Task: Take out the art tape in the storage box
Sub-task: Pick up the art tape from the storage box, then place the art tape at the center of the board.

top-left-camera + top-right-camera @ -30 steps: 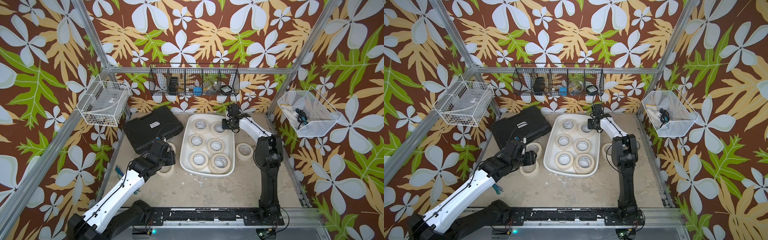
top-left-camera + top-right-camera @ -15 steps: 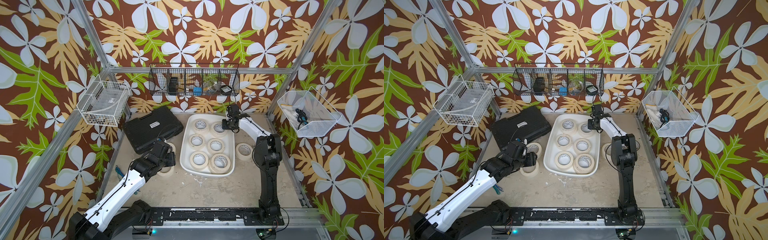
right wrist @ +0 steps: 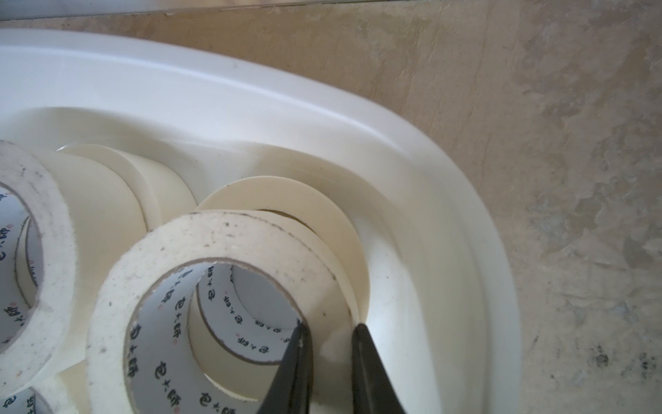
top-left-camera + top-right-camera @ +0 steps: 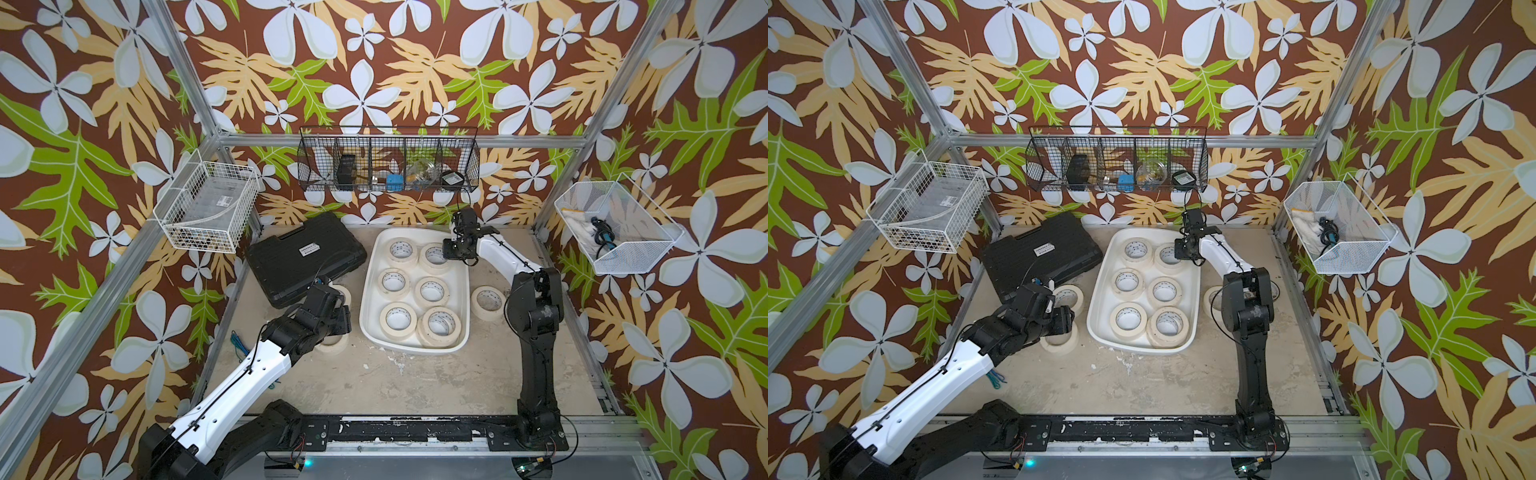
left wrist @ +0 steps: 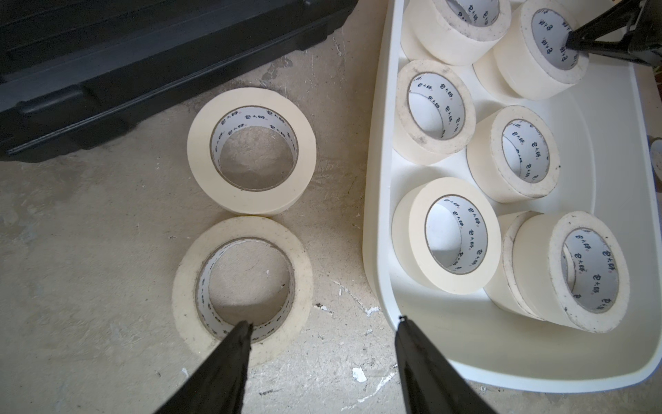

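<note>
The white storage box [image 4: 368, 299] [image 4: 1096, 299] sits mid-table with several cream art tape rolls inside, some stacked. My right gripper [image 3: 330, 328] [image 4: 451, 253] is at the box's far right corner. It is shut on the wall of the top roll [image 3: 215, 233] there, one finger inside the core and one outside. My left gripper [image 5: 324, 322] [image 4: 340, 316] hangs open and empty over the floor, between the box rim [image 5: 379, 179] and a roll on the floor [image 5: 186, 286]. A second floor roll [image 5: 200, 154] lies just beyond it. Another roll [image 4: 476, 303] lies right of the box.
A black hard case [image 4: 303, 257] lies at the back left, close to the floor rolls. White wire baskets [image 4: 208, 208] [image 4: 615, 232] hang on both side walls and a black wire basket [image 4: 386, 166] on the back wall. A thin loose wire [image 4: 239, 345] lies by the left edge.
The right gripper's jaws have closed onto the wall of the far right roll. The left arm has barely moved.
</note>
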You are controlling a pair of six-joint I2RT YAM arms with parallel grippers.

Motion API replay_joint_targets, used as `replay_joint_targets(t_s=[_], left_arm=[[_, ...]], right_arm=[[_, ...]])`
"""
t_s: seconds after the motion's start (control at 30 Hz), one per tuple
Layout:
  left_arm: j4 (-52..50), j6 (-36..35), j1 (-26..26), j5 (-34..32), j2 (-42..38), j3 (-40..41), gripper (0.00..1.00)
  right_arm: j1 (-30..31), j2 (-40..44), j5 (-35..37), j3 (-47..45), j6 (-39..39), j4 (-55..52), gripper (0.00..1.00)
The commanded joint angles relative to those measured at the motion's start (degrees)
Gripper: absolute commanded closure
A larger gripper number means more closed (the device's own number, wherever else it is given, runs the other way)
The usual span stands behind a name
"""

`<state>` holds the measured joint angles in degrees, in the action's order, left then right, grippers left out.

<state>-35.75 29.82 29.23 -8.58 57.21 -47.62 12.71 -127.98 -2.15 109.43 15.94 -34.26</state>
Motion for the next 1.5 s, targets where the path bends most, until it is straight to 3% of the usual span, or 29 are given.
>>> replay_joint_targets(t_s=[0.0, 0.33, 0.77, 1.07, 1.47], left_arm=[[0.8, -0.4, -0.1, -0.2, -0.2, 0.0, 0.32], [1.2, -0.4, -0.1, 0.1, 0.0, 0.3, 0.32], [3.7, -1.1, -0.1, 1.8, 0.5, 1.4, 0.32], [6.1, -2.6, -0.1, 3.4, 2.5, 1.6, 0.32], [9.1, -3.3, -0.1, 6.0, 5.6, 1.9, 0.32]], right_arm=[[0.0, 2.2, -0.5, -0.7, 0.5, -0.3, 0.87], [0.0, 11.8, -0.7, -6.4, 0.2, -1.2, 0.90], [-3.5, 34.9, 1.7, -25.7, 1.2, -1.9, 0.91], [-6.4, 52.7, 5.1, -43.9, 5.3, -4.8, 0.92], [-8.6, 66.0, 10.0, -56.8, 6.8, -8.2, 0.93]])
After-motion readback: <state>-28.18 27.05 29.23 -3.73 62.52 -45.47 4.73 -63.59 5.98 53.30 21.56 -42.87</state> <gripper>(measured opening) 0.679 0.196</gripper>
